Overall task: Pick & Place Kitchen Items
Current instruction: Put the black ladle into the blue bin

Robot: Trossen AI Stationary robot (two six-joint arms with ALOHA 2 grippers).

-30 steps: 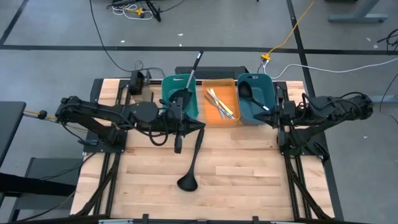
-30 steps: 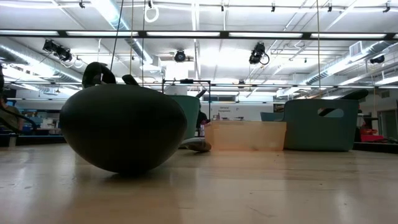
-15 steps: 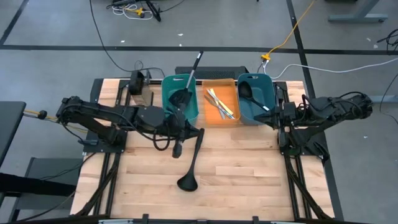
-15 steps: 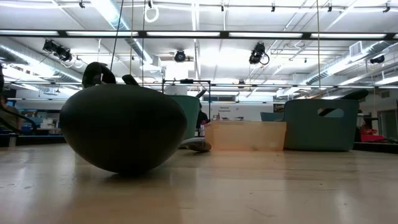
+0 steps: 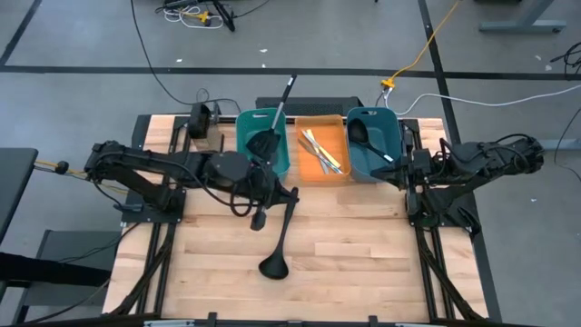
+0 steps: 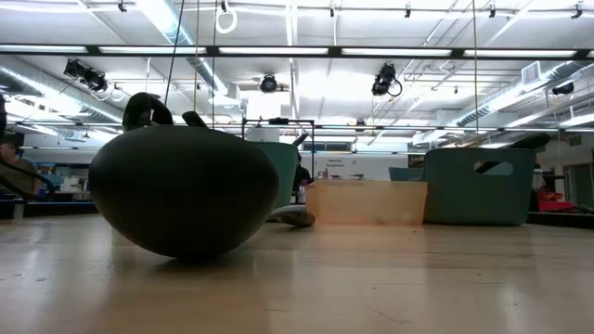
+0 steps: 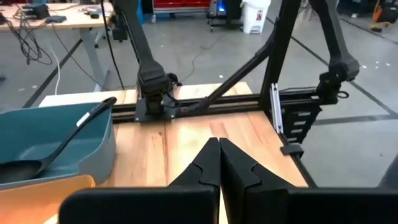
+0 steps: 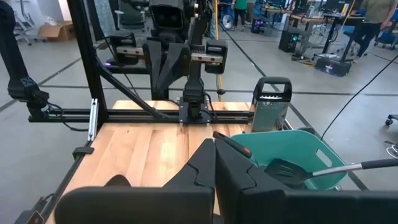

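Kitchen items are mostly binned already; one black plastic ladle [image 5: 278, 243] lies loose on the wooden table [image 5: 363, 263]. The left gripper [image 5: 260, 218], clenched on nothing, has moved a little downward over the last second and now sits just beside the ladle's handle, so a pickup looks imminent. The right gripper [image 5: 388, 164], likewise shut and empty, waits by the right teal plastic bin [image 5: 374, 156], which holds one ladle. Outward, the left teal plastic bin [image 5: 247, 136] holds one black slotted spatula [image 5: 267, 137]; the single orange plastic bin [image 5: 317, 165] holds several thin sticks [image 5: 320, 150], too tangled to count.
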